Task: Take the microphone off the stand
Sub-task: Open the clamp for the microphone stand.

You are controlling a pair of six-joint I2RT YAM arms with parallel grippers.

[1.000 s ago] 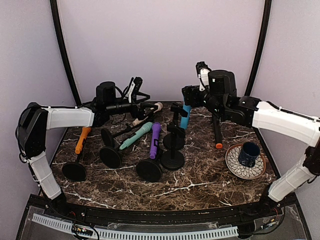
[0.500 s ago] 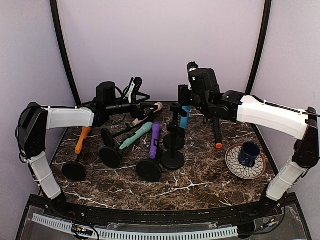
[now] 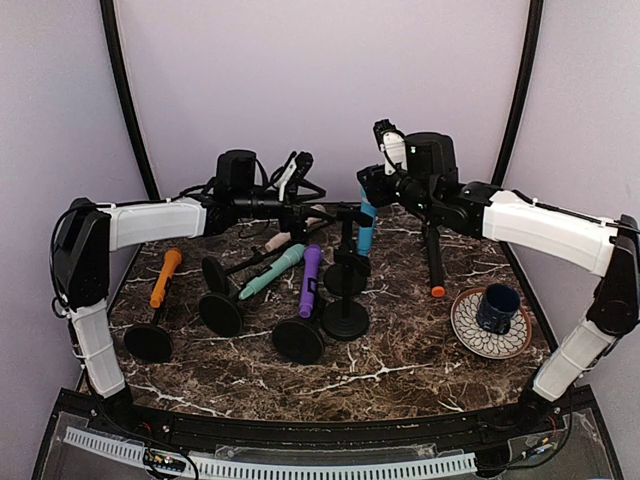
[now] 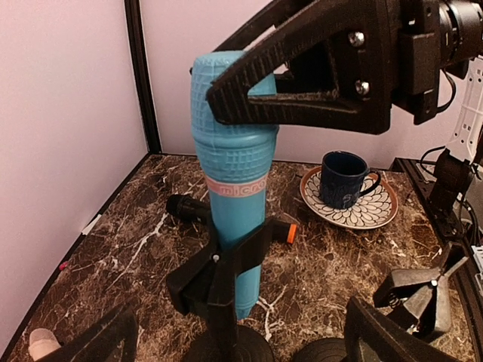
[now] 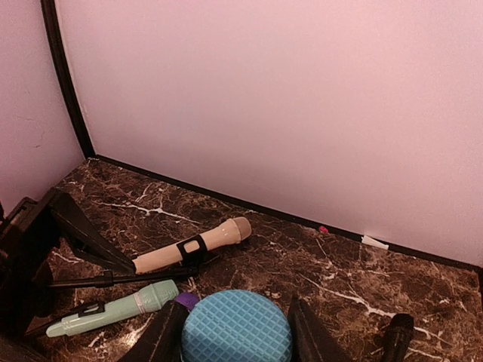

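A blue microphone (image 3: pixel 366 234) stands upright in the clip of a black stand (image 3: pixel 345 318) at the table's middle back. My right gripper (image 3: pixel 373 190) is above it, its fingers (image 5: pixel 162 337) pressed on both sides of the blue gridded head (image 5: pixel 236 329). In the left wrist view the blue microphone (image 4: pixel 234 188) sits in the stand's clip (image 4: pixel 226 264), with the right gripper's finger (image 4: pixel 302 87) across its head. My left gripper (image 3: pixel 303 203) is open just left of the stand; its fingers (image 4: pixel 98 343) flank the stand pole, clear of it.
Several other microphones on fallen stands lie left of the stand: beige (image 5: pixel 192 247), mint (image 3: pixel 272 270), purple (image 3: pixel 310 280), orange (image 3: pixel 163 277). A black microphone with an orange tip (image 3: pixel 435 262) lies at the right. A dark cup (image 3: pixel 497 305) sits on a patterned saucer (image 3: pixel 480 338).
My left gripper has moved right, up to the stand. My right gripper swung left, then settled over the blue microphone's head.
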